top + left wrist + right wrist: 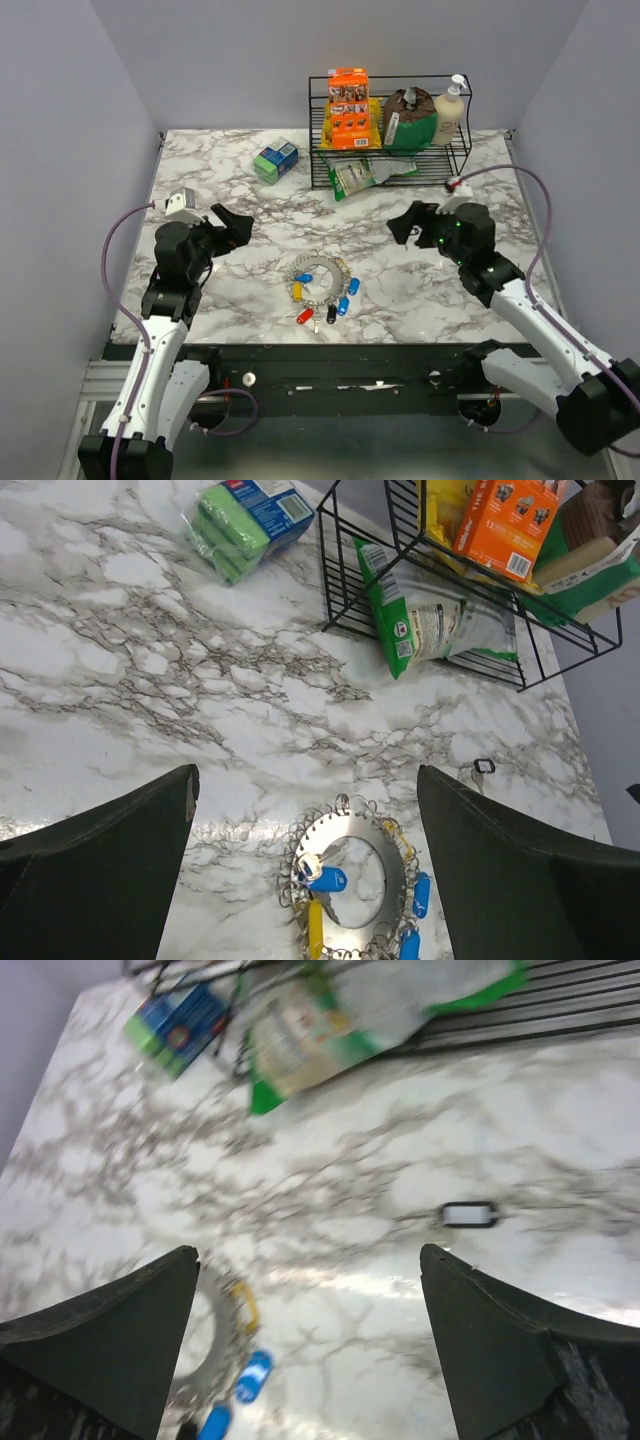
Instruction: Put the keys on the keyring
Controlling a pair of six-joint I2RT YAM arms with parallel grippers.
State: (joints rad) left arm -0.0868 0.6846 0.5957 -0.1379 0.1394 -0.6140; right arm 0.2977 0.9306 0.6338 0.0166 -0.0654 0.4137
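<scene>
White-and-grey marbled table point(250, 290), pale walls on three sides. At the far edge stands a black wire rack point(312, 150) w/ an orange box point(349, 108) and a pump bottle point(450, 105) on its top shelf. A green-and-white bag point(365, 175) lies on its lower shelf, half poking out onto the marble. Just left of the rack is a pack of green sponges point(275, 160).

The keyring point(320, 261) lies flat near the front-centre of the table, approx midway btwn the two arms. The keys point(304, 277) are bunched on and around it: one blue and one yellow inside the loop, two more blue at its right side, a red and a black at the near edge (whether any is actually threaded on cannot be told from here).

The left gripper point(238, 226) hangs above the table, left of the ring and apart from it, jaws spread wide w/ nothing btwn them. Its wrist view looks down on the ring btwn the two dark fingers point(110, 850).

The right gripper point(403, 224) is likewise wide apart and holds nothing, off to the ring's right and above the marble. Its wrist view is blurred. It shows a small dark-rimmed item point(468, 1214) lying alone on the table, well apart from the ring.
</scene>
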